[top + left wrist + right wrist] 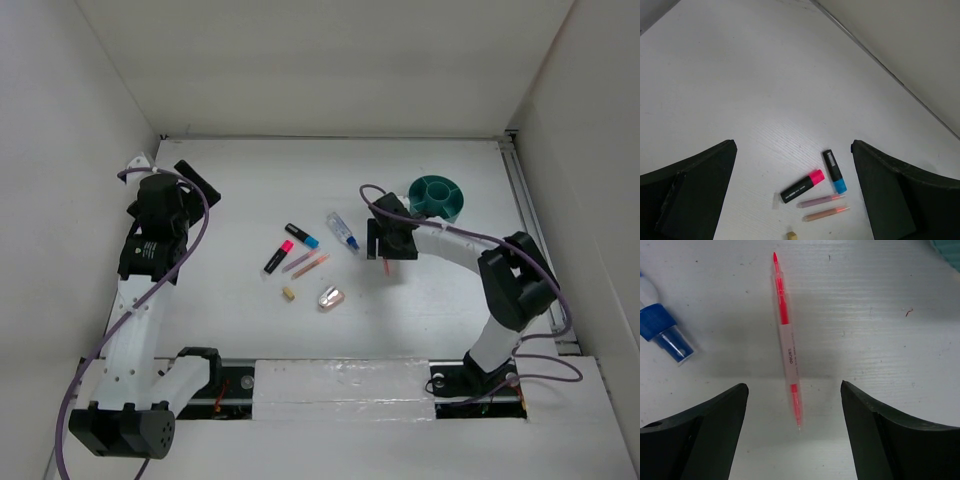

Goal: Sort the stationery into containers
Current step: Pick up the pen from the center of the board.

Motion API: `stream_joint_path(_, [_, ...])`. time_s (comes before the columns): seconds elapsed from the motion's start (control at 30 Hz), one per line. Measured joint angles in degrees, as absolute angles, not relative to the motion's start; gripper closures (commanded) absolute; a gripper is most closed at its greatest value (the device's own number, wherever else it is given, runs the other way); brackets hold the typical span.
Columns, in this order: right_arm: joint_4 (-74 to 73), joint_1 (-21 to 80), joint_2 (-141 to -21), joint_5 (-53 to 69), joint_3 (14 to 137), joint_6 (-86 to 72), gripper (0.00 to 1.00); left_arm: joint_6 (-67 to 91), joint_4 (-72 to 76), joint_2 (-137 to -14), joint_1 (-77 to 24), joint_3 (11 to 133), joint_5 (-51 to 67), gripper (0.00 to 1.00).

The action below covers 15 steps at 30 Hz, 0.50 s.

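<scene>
My right gripper (388,248) (794,390) stands open low over a thin pink pen (787,340) (386,266). The pen lies lengthwise between the fingers, and neither finger touches it. A clear blue-capped tube (662,330) (343,232) lies to its left. The teal bowl (437,196) sits behind the right gripper. My left gripper (196,182) (793,145) is open and empty at the far left, well away from the stationery. On the table lie a pink-capped marker (802,186) (278,256), a blue-capped marker (834,171) (302,236), two thin pens (821,201) (306,263), a tan block (792,235) (288,293) and a silver-pink oval piece (331,297).
White walls close in the table at the back and on both sides. A metal rail (525,210) runs along the right edge beside the bowl. A small clear cap (775,200) lies by the pink-capped marker's end.
</scene>
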State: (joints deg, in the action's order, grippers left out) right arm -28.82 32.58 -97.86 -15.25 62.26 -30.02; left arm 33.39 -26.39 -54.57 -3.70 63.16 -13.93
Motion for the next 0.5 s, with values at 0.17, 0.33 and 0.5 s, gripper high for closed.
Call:
stream_joint_path(0.17, [-28.4,32.3,-101.1,-14.9,62.2,-30.3,0.22,33.3,-26.4,-54.6,-3.7,63.2,-13.7,0.00])
stream_joint_path(0.33, [-28.0,31.9,-101.3,-14.4,62.4,-30.0,0.32,33.3,-26.4,-54.6,-4.1,63.2,-13.7,0.00])
stream_joint_path(0.5, [-27.4,31.8,-101.5,-14.0,62.4,-29.8,0.44,33.3,-26.4,-54.6,-4.1,63.2,-13.6,0.00])
